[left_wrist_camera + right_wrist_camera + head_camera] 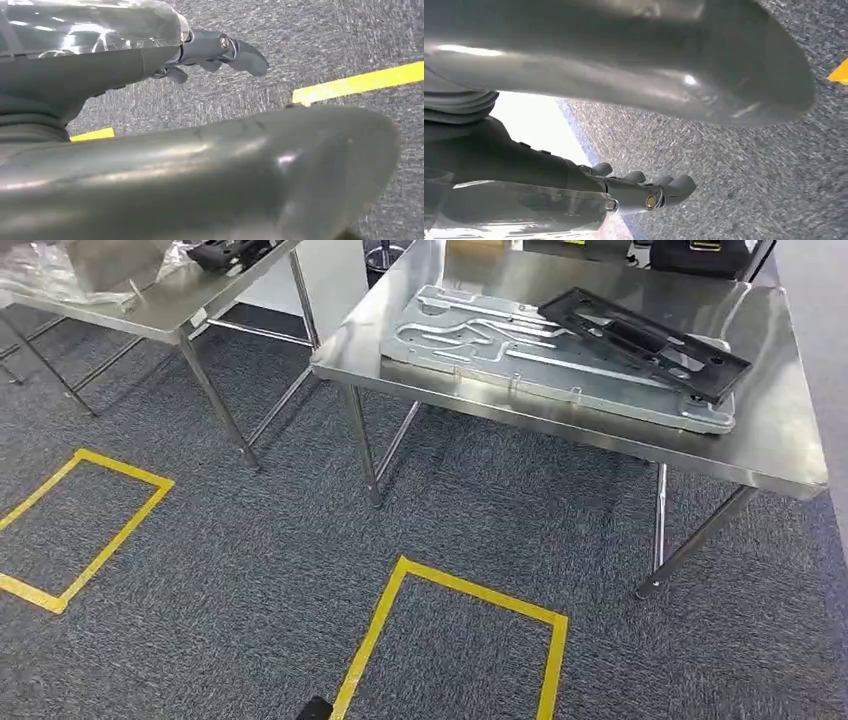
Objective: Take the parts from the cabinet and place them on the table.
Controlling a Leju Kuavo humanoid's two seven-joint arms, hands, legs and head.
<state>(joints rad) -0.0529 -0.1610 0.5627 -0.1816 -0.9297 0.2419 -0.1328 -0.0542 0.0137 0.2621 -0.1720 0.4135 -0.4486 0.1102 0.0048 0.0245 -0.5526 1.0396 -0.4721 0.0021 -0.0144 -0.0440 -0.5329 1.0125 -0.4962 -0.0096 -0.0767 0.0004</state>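
Note:
A large silver stamped metal plate (520, 355) lies flat on the steel table (780, 445) ahead. A black plastic frame (645, 340) rests on top of it, toward the table's right side. My left hand (125, 70) hangs above the grey carpet, its dark fingers (225, 50) stretched out with nothing in them. My right hand (549, 175) hangs the same way over the carpet, fingers (649, 192) apart and empty.
A second steel table (150, 310) stands at the far left with crumpled clear plastic (60, 270) and a black part (225, 250) on it. Yellow tape squares (450, 640) (80, 530) mark the carpet in front of the tables. Table legs (365, 450) stand between.

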